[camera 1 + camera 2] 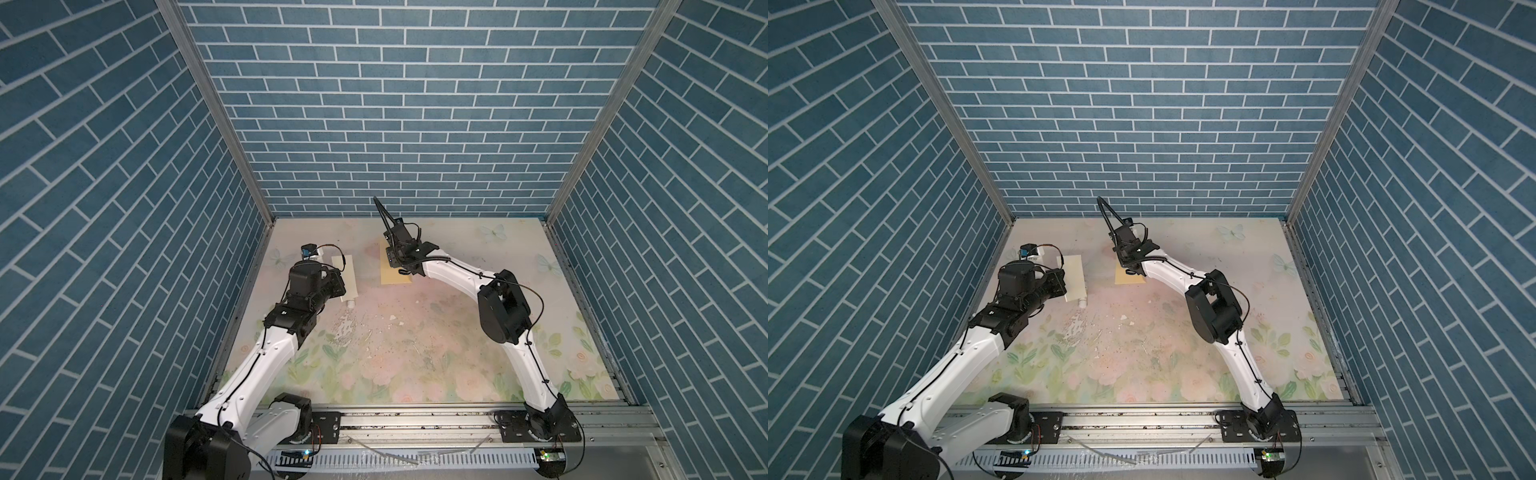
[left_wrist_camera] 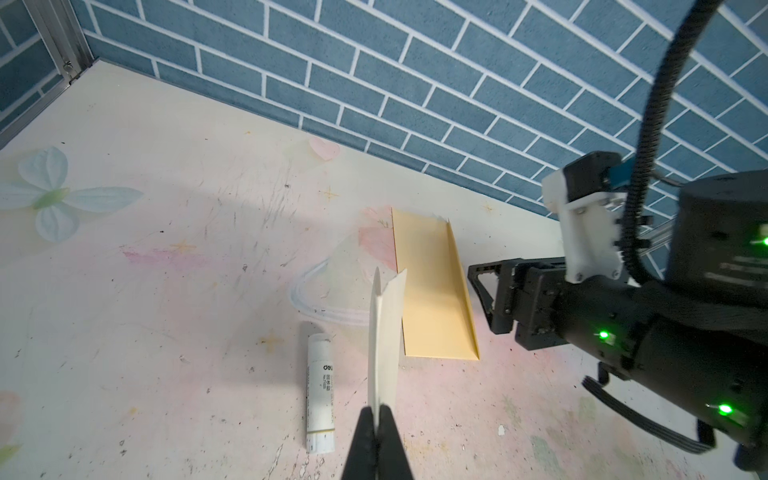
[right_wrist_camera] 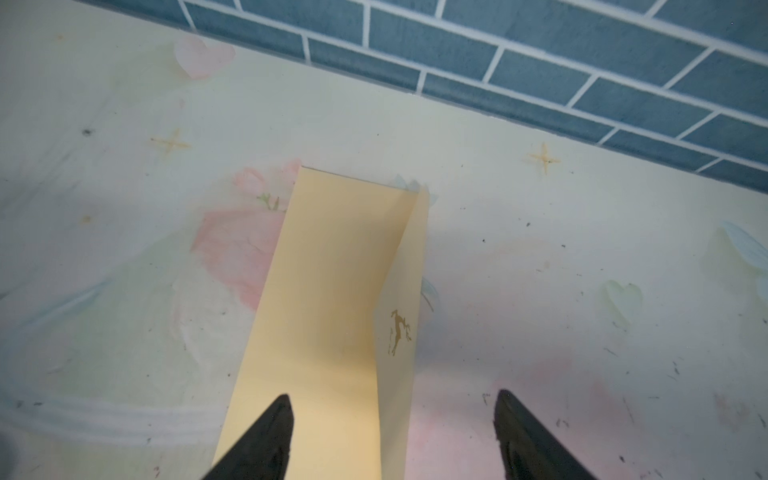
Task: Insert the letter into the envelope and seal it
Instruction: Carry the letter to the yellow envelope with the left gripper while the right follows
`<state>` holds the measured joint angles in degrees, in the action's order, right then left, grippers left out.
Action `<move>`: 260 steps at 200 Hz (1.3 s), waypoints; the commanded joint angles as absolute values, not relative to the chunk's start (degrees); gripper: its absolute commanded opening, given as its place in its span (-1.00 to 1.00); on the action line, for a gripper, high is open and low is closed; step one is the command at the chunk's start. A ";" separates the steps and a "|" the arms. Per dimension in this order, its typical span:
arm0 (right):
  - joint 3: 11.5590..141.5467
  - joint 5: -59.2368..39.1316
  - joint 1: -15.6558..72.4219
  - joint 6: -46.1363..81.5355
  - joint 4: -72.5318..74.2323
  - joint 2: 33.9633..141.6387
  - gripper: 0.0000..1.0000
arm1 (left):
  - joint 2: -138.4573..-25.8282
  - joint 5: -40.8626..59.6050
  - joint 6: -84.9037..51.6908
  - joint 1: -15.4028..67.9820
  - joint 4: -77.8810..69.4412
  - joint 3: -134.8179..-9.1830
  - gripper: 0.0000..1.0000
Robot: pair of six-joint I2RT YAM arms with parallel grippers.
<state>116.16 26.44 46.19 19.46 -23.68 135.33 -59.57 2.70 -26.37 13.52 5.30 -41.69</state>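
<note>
Pinches the letter [image 2: 384, 332] in the left gripper [image 2: 377, 412] at the counter's [image 1: 415, 332] 10 o'clock; spreads the right gripper [image 3: 393, 397] wide over the envelope [image 3: 332, 270] at 12 o'clock. Risks crumpling the limp sheet against a barely opened envelope.

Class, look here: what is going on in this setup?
The left gripper pinches the folded letter, holding it above the table near a glue stick. The right gripper, jaws open, is over the yellow envelope, which lies flat with its flap raised. The letter is not yet inside.
</note>
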 commanded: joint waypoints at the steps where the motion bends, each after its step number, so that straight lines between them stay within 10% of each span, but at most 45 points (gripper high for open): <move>1: 122.69 29.86 46.49 23.27 -30.04 139.31 0.47 | -58.66 3.33 -26.61 13.10 3.86 -40.96 -1.00; 173: 128.67 32.78 45.43 24.17 -33.81 146.03 -1.00 | -59.42 5.83 -27.77 12.85 1.59 -40.17 -1.00; 260: 113.87 26.89 44.83 24.64 -26.04 133.96 -1.00 | -59.50 8.17 -30.01 12.87 -0.58 -40.17 -1.00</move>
